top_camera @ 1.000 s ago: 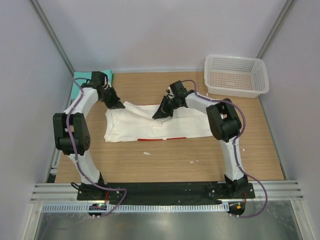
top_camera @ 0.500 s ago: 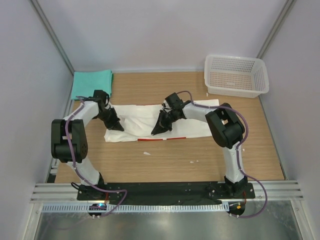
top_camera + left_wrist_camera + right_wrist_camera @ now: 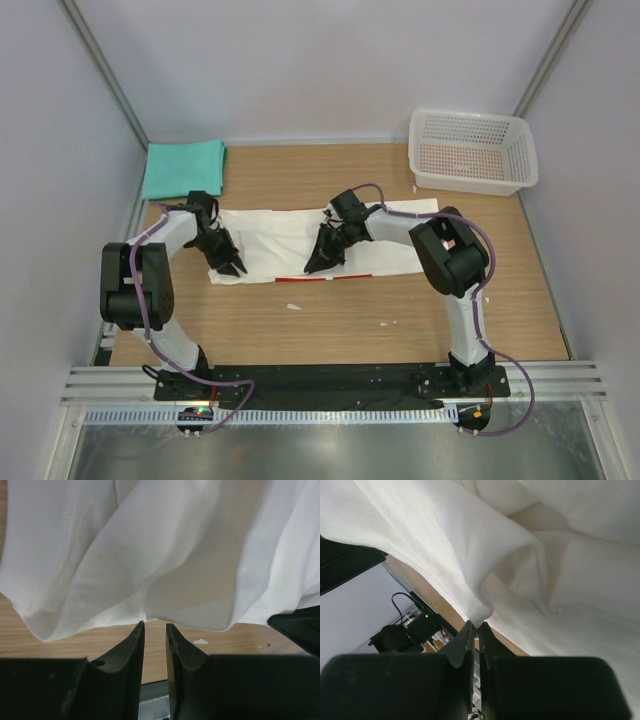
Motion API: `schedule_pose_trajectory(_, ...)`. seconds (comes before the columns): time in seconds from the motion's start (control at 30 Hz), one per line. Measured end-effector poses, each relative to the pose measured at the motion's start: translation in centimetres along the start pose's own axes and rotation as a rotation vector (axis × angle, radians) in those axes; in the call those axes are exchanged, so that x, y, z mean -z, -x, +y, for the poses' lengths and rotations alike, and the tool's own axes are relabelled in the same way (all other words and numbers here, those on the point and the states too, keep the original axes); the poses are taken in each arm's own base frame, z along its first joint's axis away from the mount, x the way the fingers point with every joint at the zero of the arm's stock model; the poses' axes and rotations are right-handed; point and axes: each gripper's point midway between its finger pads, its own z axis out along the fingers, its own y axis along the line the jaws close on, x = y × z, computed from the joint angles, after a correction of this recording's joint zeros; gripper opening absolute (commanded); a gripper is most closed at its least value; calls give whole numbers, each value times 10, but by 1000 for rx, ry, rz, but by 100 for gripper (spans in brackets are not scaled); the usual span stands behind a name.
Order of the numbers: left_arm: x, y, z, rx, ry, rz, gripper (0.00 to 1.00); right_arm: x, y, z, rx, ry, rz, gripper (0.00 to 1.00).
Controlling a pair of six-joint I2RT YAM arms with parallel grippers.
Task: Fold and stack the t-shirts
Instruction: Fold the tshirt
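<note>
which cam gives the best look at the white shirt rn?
Top external: the whole white shirt shows, spread across the table with a red strip on its near edge. Left wrist shows only draped folds; right wrist only a fold pinched by the right gripper.

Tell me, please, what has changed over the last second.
The left gripper and right gripper both swept toward the near edge, drawing the white shirt cloth along; the left arm uncovered the teal shirt. Teal shirt and basket stayed put.
</note>
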Motion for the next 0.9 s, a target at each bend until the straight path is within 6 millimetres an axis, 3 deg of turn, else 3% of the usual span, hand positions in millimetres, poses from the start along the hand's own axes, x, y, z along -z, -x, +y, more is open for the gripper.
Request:
schedule_pose_trajectory(0.03,0,0,2,1,9,0,41,0,0,-1,4,-2,1,18)
schedule_pose_trajectory(0.07,1,0,3,0,15,-6,46,0,0,-2,13,-5,0,26)
schedule_pose_trajectory(0.13,5,3,3,-2,14,-30,55,1,0,-5,33,-24,-1,33)
schedule_pose_trajectory(0.3,46,24,-22,-60,-65,-194,56,9,8,-7,84,-70,-21,38)
schedule_pose_trajectory(0.43,65,58,-50,-102,-135,-283,50,16,22,-3,116,-82,-62,38)
schedule_pose_trajectory(0.57,45,84,-57,-106,-130,-266,47,25,38,-1,126,-98,-106,36)
schedule_pose_trajectory(0.73,14,88,-47,-81,-89,-192,43,35,61,10,146,-104,-175,32)
schedule_pose_trajectory(0.9,14,92,-49,-81,-88,-192,45,34,75,15,154,-109,-203,30)
